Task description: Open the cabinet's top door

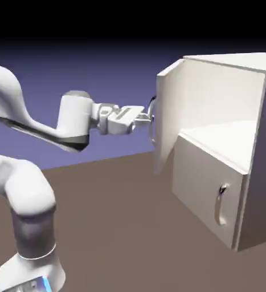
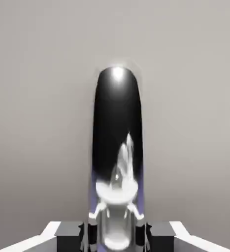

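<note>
Evidently, the gripper (image 1: 147, 118) is clamped on the top door's curved handle (image 2: 117, 128). The top door (image 1: 168, 117) stands wide open, exposing the cabinet's upper compartment (image 1: 226, 111).

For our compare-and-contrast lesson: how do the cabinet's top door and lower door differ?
The top door stands swung open; the lower door is shut. The gripper is closed on the top door's handle, while nothing touches the lower door's. Both are pale with curved metal handles.
</note>
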You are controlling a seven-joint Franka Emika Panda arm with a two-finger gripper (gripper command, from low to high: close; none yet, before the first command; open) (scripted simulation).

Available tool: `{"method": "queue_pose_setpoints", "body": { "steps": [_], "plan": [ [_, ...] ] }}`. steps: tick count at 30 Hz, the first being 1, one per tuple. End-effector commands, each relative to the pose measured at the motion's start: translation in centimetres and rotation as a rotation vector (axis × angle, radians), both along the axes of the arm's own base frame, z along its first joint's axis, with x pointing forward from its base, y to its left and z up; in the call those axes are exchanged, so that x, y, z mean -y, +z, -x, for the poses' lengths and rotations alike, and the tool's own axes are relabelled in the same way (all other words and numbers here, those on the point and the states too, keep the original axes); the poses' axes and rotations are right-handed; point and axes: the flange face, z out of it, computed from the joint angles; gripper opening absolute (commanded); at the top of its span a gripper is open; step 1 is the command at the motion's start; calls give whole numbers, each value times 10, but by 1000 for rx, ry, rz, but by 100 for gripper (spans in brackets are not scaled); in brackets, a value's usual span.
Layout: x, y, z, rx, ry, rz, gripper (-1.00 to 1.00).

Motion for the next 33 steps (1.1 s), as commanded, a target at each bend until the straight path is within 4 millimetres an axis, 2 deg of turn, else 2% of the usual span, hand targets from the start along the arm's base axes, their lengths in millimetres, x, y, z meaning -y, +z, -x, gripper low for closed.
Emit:
{"method": "queue_pose_setpoints", "body": {
  "steps": [1, 10, 19, 24, 33],
  "plan": [
    [-7, 0, 4, -1, -22, -2, -100],
    [-85, 0, 31, -1, -235, -2, -100],
    [-163, 0, 42, -1, -439, -2, -100],
    [-193, 0, 41, -1, -517, -2, -100],
    [-230, 0, 38, -1, -614, -2, -100]
  ]
}}
